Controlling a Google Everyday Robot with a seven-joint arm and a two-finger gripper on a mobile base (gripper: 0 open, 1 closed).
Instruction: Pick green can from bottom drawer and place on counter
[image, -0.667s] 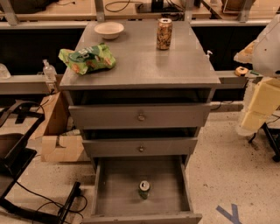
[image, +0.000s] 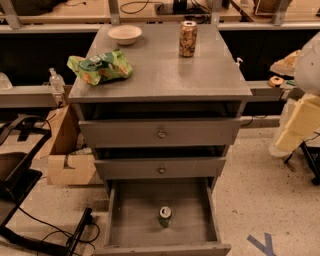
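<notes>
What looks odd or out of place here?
Only the green can: it stands upright, alone, in the pulled-out bottom drawer, while the snack bag, bowl and tan can sit on the counter. Nothing looks spilled. The gripper is at the right edge, away from the drawer.

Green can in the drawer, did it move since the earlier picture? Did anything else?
Only the gripper shifted slightly. The green can stands in the bottom drawer, untaken. The pale gripper shows at the right edge.
</notes>
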